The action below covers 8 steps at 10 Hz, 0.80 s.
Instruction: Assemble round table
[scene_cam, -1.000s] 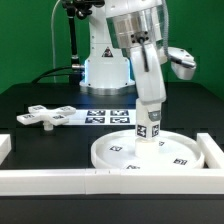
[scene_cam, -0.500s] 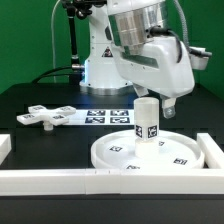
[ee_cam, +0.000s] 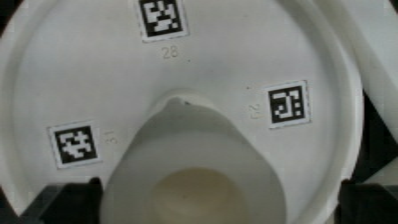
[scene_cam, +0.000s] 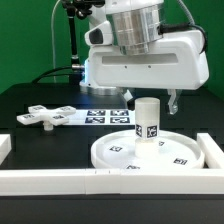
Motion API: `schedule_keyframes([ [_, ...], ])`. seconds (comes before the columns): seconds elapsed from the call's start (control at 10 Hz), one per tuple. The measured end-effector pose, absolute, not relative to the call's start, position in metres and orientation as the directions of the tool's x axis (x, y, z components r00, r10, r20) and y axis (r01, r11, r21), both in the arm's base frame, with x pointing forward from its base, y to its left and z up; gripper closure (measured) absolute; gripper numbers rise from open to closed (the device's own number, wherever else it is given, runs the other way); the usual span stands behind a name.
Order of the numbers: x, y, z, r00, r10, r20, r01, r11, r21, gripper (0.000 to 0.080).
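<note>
The large flat round disc [scene_cam: 112, 156] lies on the black table at the front. The short cylindrical post [scene_cam: 148, 120] stands upright on the disc's middle. My gripper [scene_cam: 150, 98] hangs just above the post, its two fingers spread wide on either side of the post's top, not touching it. In the wrist view I look down on the post's round top [ee_cam: 205, 190] between my fingers [ee_cam: 71, 200], with the tagged disc [ee_cam: 107, 60] beneath. My gripper [ee_cam: 214, 208] is open and empty. The cross-shaped flat foot [scene_cam: 45, 116] lies on the table at the exterior view's left.
The marker board [scene_cam: 105, 117] lies flat behind the disc. White border walls run along the front [scene_cam: 90, 181] and the exterior view's right [scene_cam: 213, 150]. The arm's base [scene_cam: 100, 70] stands at the back.
My gripper has let go of the post and opened while the wrist turned. The post stays upright on the disc.
</note>
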<state>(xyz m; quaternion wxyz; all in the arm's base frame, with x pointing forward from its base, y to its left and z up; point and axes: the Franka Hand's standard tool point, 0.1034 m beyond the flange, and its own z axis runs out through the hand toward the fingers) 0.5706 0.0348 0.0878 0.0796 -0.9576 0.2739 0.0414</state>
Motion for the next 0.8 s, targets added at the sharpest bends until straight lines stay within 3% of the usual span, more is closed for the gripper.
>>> schedule_keyframes([
  [0.2,0.5741,0.034,0.09,0.96,-0.272,-0.058,-0.278,-0.952,-0.126,0.015],
  [0.8,0.5728,0.0326,0.0878,0.989,0.149,-0.003,0.147,-0.98,-0.136,0.015],
])
